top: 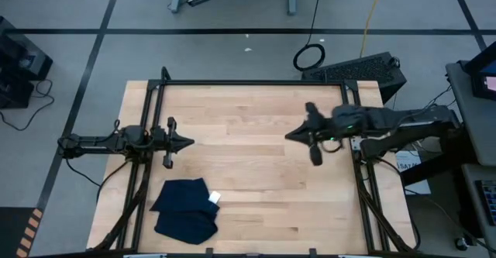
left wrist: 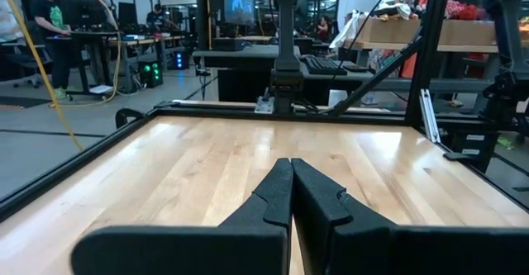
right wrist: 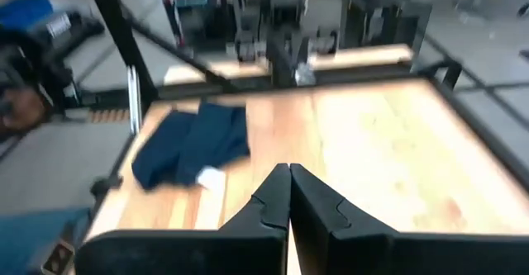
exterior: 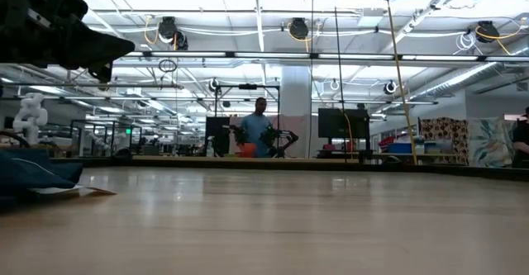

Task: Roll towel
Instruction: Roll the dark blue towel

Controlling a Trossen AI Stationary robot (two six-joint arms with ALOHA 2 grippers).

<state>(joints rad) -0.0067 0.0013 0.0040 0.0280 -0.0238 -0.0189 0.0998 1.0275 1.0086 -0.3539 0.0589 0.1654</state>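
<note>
Towel [top: 184,209] sits at about 7 o'clock on the table [top: 256,173], near the front edge, on my left side. It's a crumpled, loosely folded navy heap, not flat, white tag [top: 215,198] poking out on its right edge. In the low view it shows only as a dark lump at the far left.

My left gripper [top: 184,142] hovers just behind the towel, toward 9 o'clock, fingers [left wrist: 277,194] pressed together, holding nothing. My right gripper [top: 291,135] is out around 2 o'clock, well apart from the towel, fingers [right wrist: 275,194] also pressed together and empty. The right wrist view sees the towel ahead across the table.

Step in hand, as I judge it: approach. Nothing of the rolling is done yet.

To do it well:
- Spread both pairs of fingers before coming down; closed tips would only shove the cloth.
- Left goes first, it's nearest. Right has to cross toward 7 o'clock.
- Flatten before rolling. Pinch two corners, pull apart, lay it out as a rectangle.
- Thin soft fabric: pinch low, at the very edge, or I catch more than one layer.
- Start the roll from a short edge, keep both ends even, or it cones.
- Watch the front edge of the table; towel is close to it and could slide off.
</note>
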